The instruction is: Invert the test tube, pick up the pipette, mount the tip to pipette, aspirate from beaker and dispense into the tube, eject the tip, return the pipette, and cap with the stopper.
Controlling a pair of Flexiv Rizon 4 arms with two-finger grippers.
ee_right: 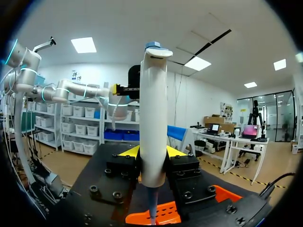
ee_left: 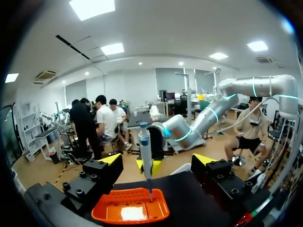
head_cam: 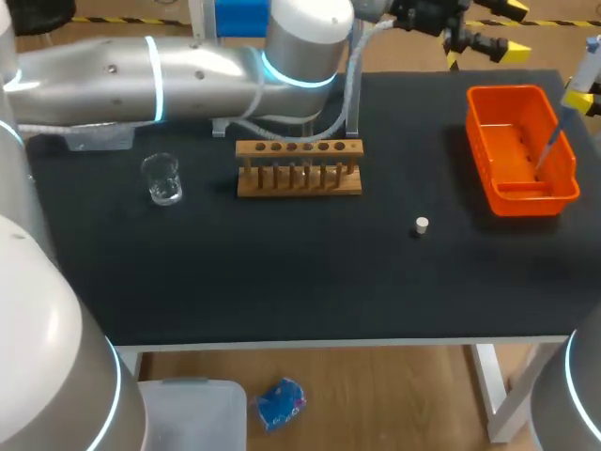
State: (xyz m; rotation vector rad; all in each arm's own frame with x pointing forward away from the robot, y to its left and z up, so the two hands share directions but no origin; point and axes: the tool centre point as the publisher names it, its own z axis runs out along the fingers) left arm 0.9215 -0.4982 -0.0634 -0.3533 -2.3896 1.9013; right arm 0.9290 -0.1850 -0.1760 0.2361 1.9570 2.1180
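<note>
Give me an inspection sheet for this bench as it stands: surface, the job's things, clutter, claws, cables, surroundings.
Surface: black table, no spill seen.
Job's things: beaker upright toward my left; wooden rack mid-table; stopper alone on the table, apart from the rack; pipette held upright, its tip over the orange tray at my right.
Clutter: nothing seen.
Claws: left claw open and holding nothing, reached across to the far right, facing the pipette; right claw shut on the pipette.
Cables: grey hose hangs from the left arm and loops behind the rack.
Surroundings: nothing seen reaching over the table.
</note>
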